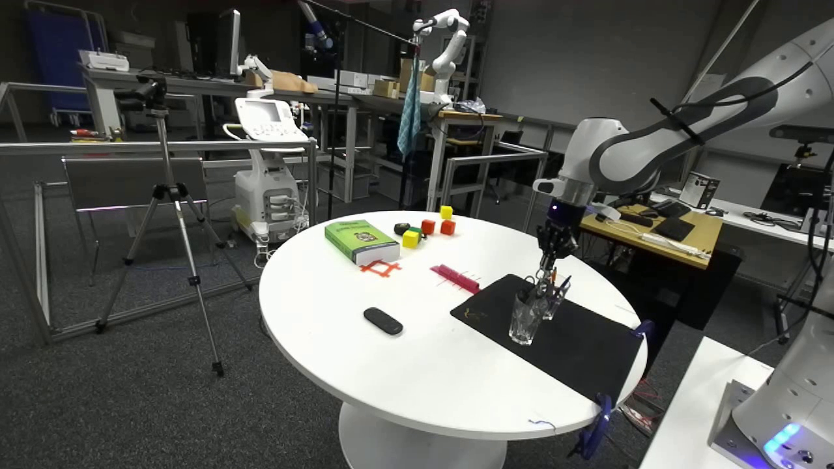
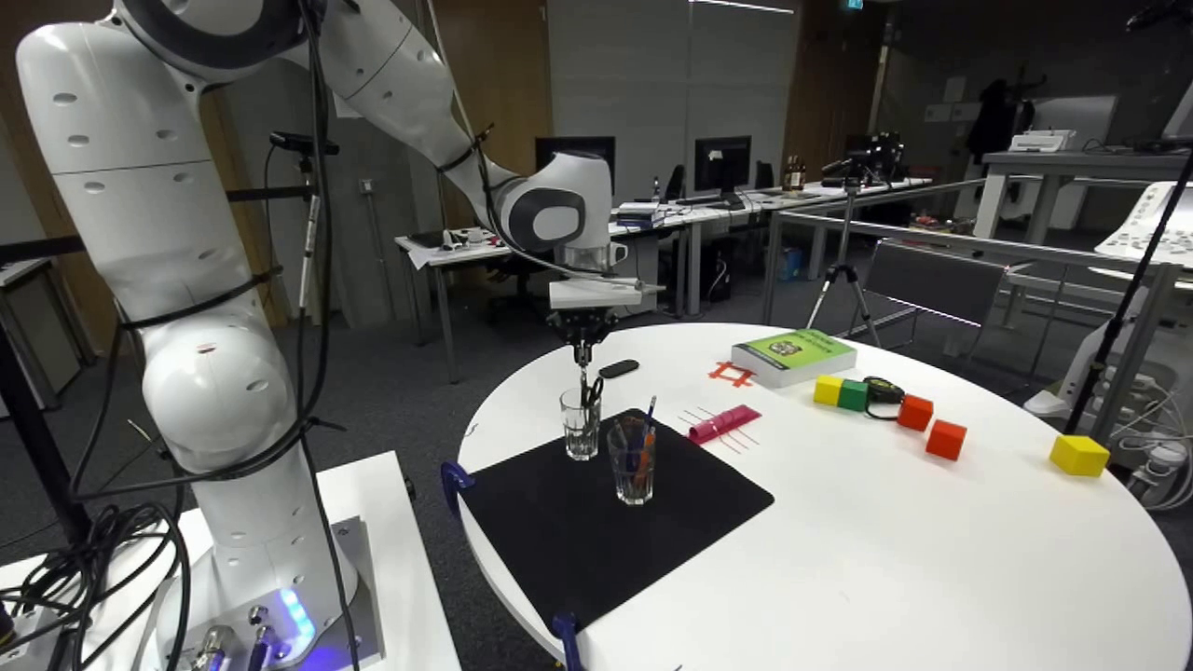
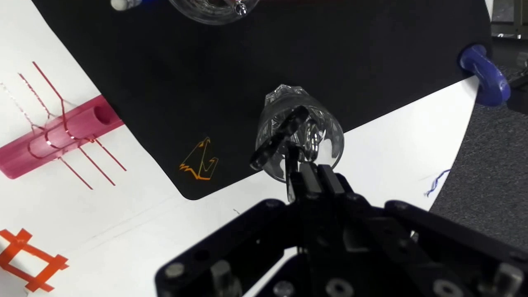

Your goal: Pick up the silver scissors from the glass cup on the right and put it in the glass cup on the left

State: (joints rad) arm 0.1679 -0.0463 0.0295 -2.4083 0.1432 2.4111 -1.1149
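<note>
A clear glass cup (image 1: 521,331) (image 2: 580,442) (image 3: 331,123) stands upright on the black mat. Black-handled scissors (image 2: 595,391) (image 3: 280,138) lean in it, their handles above the rim. The silver scissors (image 3: 312,142) show as a shiny metal loop over this cup in the wrist view. My gripper (image 1: 546,266) (image 2: 583,359) (image 3: 319,167) is above this cup, its fingers nearly together on the silver loop; the fingers hide part of the grip. A second glass cup (image 1: 550,307) (image 2: 619,471) (image 3: 202,17) stands close by, holding pens or similar sticks, including a blue and an orange one.
The black mat (image 2: 606,550) (image 3: 206,62) is clamped at the table edge by blue clamps (image 2: 455,480) (image 3: 486,76). A pink tube (image 1: 458,278), a dark remote-like object (image 1: 383,320), a green book (image 1: 362,241) and several coloured blocks (image 2: 915,412) lie on the round white table (image 1: 313,306).
</note>
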